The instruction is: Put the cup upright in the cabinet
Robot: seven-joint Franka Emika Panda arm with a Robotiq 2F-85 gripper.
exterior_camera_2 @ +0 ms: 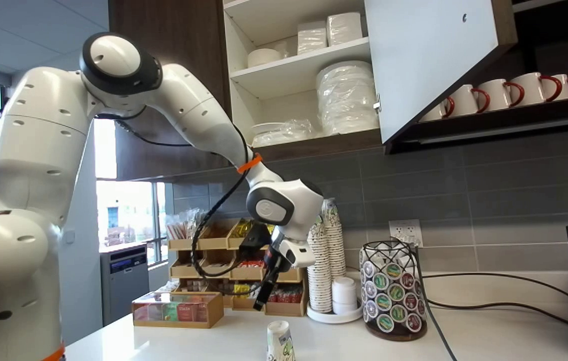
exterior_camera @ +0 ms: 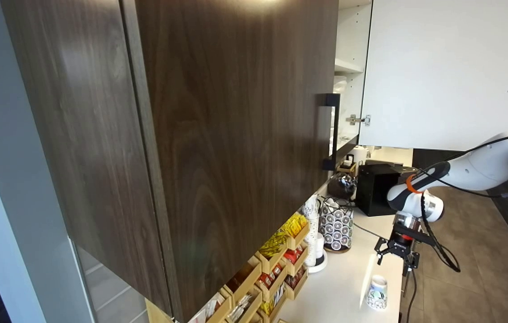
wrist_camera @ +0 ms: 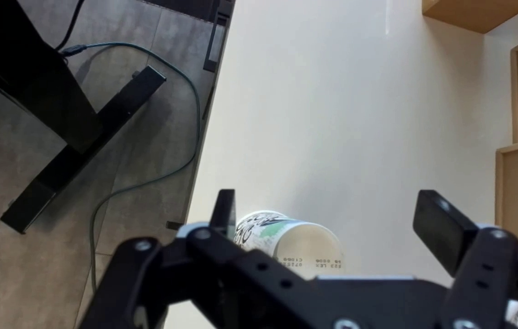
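Reaching for the cup is, by the look of things, the step in hand. The printed paper cup (exterior_camera: 377, 294) is standing upside down on the tabletop (wrist_camera: 355, 114), its base facing up, while the cabinet (exterior_camera_2: 284, 105) is waiting above, a door (exterior_camera_2: 429, 55) swinging wide of it and plastic-wrapped white dishes (exterior_camera_2: 346, 98) sitting inside. The next move is probably calling for lowering the hand (wrist_camera: 327, 210) and centring it over the cup, then squeezing gently, since thin paper walls are likely to be denting easily. Because the task is asking for an upright cup, a turning-over is presumably also pending. The hand is hanging over the tabletop with its fingers (wrist_camera: 226, 212) spreading wide, gripping nothing; a gap is showing between it and the cup in both exterior views. In the wrist view, the cup is appearing between the fingers, nearer the one toward the tabletop's edge.
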